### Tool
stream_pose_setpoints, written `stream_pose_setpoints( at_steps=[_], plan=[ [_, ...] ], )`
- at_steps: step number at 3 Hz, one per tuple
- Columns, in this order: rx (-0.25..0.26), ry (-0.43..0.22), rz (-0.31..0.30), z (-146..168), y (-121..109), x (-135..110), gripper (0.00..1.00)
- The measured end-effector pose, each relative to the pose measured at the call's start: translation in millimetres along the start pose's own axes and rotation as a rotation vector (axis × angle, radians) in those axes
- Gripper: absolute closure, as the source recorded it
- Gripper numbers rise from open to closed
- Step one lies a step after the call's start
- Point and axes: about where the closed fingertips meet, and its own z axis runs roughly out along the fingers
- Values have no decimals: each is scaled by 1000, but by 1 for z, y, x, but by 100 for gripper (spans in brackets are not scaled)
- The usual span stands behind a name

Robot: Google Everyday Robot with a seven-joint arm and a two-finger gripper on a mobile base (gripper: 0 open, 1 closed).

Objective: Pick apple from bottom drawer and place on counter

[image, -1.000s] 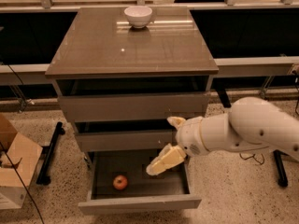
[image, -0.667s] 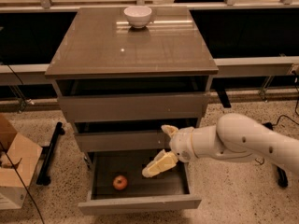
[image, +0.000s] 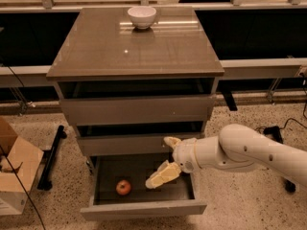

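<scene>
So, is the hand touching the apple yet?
Apart. The camera view shows bare drawer floor between the apple and the open hand hovering over the bottom drawer.

End effector [image: 158,162] over bottom drawer [image: 144,209], right of apple [image: 123,187]; clear gap between; middle drawer [image: 124,144] overhangs rear.

The counter [image: 144,56] is glossy and smooth, mirroring the white bowl [image: 142,16] at its far edge. The gripper [image: 159,162], smooth cream plastic with fingers [image: 163,175] spread, hangs over the matt drawer [image: 144,210], right of the shiny apple [image: 123,187].

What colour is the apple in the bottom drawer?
The apple is red-orange, camera view; the gripper hovers beside it.
</scene>
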Motion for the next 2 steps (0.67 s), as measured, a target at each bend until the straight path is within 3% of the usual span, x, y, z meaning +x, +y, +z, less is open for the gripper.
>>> stream_pose_setpoints(
  at_steps=[1, 2],
  plan=[
    [-27, 64, -43, 29, 0, 3, 0],
    [-42, 58, -41, 69, -12, 19, 0]
  ],
)
